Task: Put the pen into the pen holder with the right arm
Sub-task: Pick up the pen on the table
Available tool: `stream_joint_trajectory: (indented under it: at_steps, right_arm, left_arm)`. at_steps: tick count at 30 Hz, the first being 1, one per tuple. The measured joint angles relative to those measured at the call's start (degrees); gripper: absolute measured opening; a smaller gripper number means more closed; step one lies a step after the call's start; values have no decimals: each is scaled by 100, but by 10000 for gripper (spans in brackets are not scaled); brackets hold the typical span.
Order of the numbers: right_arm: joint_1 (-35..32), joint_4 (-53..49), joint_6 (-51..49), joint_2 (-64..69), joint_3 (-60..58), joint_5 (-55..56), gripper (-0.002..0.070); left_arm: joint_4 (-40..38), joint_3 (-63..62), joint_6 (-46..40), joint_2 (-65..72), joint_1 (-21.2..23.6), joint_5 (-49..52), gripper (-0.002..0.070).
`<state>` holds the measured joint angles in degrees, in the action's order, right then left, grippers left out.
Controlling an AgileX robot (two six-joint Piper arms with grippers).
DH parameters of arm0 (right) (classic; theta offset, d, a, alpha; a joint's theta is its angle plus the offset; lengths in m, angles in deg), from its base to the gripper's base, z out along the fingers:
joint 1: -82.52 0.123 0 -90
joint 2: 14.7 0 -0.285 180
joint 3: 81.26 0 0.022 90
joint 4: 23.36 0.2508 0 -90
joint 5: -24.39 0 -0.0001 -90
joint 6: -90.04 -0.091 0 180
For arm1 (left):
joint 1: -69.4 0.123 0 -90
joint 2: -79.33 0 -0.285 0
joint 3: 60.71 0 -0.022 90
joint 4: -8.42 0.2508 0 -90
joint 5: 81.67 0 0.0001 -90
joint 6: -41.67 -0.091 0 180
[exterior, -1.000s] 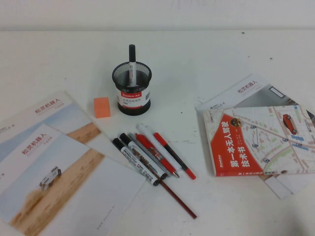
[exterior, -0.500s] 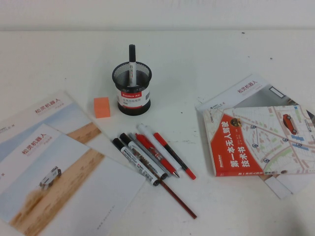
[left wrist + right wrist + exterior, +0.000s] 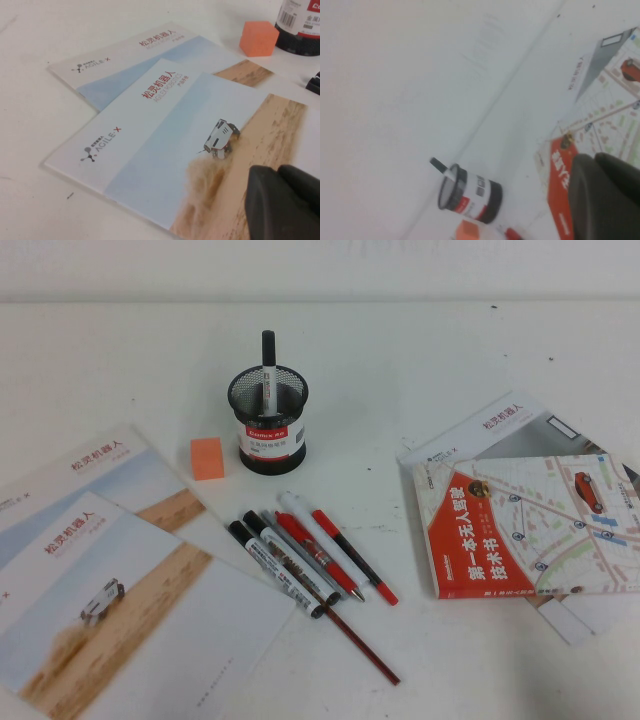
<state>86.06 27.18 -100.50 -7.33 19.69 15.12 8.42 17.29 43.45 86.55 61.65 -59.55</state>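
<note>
The pen [image 3: 352, 553], slim with a red cap, black barrel and red tip, lies at the right edge of a row of pens on the white table. The pen holder [image 3: 267, 420], a black mesh cup with a white and red label, stands behind the row with a black marker [image 3: 268, 358] upright in it. It also shows in the right wrist view [image 3: 470, 195]. Neither arm shows in the high view. My right gripper [image 3: 596, 159] is shut and empty, in front of the orange book [image 3: 560, 185]. My left gripper [image 3: 277, 172] is shut and empty in front of the brochures [image 3: 165, 130].
Several other pens and a dark-red pencil [image 3: 355, 638] lie beside the pen. An orange eraser [image 3: 207, 457] sits left of the holder. Brochures [image 3: 110, 580] cover the front left. A book [image 3: 530, 525] on papers lies at the right.
</note>
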Motion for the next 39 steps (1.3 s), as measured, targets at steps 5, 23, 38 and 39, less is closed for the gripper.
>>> stream_joint_trajectory:
  at_steps: [5, 23, 38, 39]
  right_arm:
    - [0, 350, 0, 0, 0, 181, -20]
    - [0, -762, 2164, 1583, 2389, -1719, -20]
    - [422, -3406, 2829, 5779, 5551, -4905, -20]
    - [611, -3575, 2724, 6034, 5654, -4929, -20]
  left_arm:
    - [0, 0, 0, 0, 0, 0, -1]
    - [0, 0, 0, 0, 0, 0, -1]
    - [0, 0, 0, 0, 0, 0, -1]
    - [0, 0, 0, 0, 0, 0, -1]
